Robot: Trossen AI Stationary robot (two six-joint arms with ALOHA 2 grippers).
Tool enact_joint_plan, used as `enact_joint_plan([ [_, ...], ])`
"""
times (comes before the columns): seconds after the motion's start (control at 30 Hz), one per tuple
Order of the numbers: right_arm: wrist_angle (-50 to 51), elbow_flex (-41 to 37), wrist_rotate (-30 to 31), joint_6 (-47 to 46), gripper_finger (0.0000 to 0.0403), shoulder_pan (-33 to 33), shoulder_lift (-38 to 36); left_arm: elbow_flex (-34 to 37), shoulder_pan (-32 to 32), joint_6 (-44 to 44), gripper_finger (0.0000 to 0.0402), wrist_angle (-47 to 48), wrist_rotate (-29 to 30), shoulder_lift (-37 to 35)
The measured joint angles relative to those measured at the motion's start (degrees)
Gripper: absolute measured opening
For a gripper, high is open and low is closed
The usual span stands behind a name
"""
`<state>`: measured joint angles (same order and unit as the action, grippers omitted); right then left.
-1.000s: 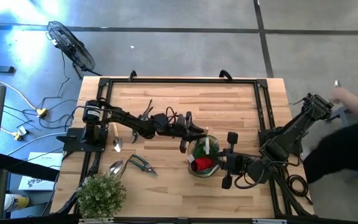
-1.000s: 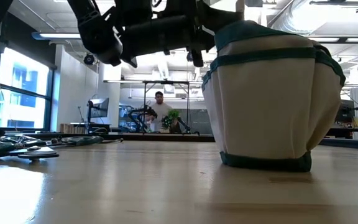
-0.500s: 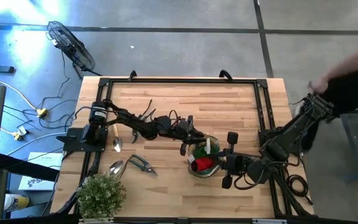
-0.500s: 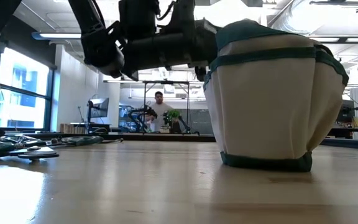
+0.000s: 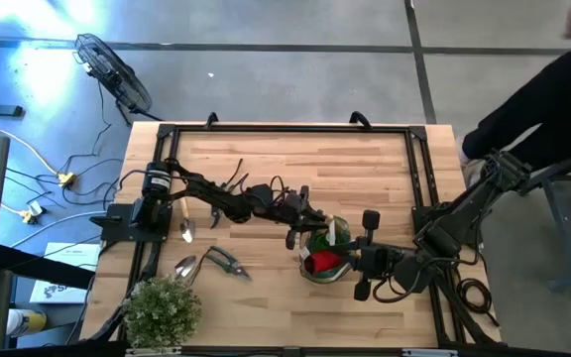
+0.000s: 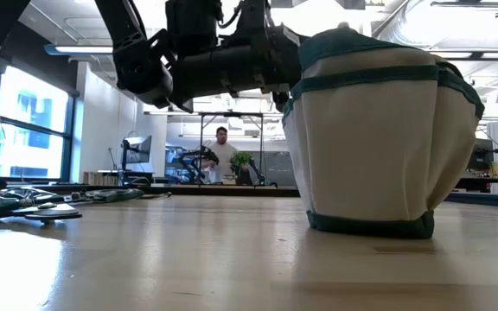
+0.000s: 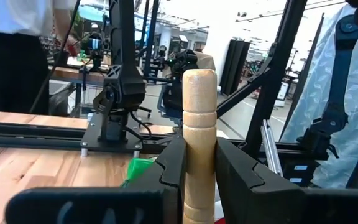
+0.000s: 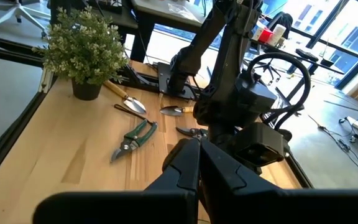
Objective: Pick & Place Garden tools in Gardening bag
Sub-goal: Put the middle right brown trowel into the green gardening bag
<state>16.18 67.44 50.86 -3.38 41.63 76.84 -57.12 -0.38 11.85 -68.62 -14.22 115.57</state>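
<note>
Holding a wooden-handled tool (image 7: 199, 143) upright between its fingers, the left claw (image 5: 305, 220) is poised at the bag's (image 5: 323, 250) left rim, handle up, presumably so the metal end goes down into the mouth first. The handle is pinched on both sides in the left wrist view; the working end is hidden below.

The bag stands right of the counter's (image 5: 285, 159) middle, its mouth open upward. The right claw (image 5: 357, 260) is set against the bag's right side, fingers pressed together in the right wrist view, with nothing seen between them; it is judged to be steadying the soft fabric so the mouth stays open, though contact cannot be confirmed.

Inside the bag, one red piece (image 5: 322, 262) and something green are seen; other contents cannot be counted.

Left on the counter: one trowel (image 8: 119, 93) with a wooden handle, one silver scoop (image 5: 184, 267), and one pair of green-handled pruners (image 8: 132, 139), all on the near-left part beside the potted plant (image 5: 162, 309). A dark tool (image 8: 191, 131) partly hidden by the left arm cannot be identified.

A person (image 5: 533, 99) stands beyond the counter's right edge.
</note>
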Motion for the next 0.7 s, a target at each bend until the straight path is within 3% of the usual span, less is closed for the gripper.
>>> enact_joint_plan([
  [0.7,0.32,0.0,-0.45,-1.36,0.0003,0.0,0.0,0.07,0.0,-1.02,0.0049,-0.69,-2.38,1.11],
])
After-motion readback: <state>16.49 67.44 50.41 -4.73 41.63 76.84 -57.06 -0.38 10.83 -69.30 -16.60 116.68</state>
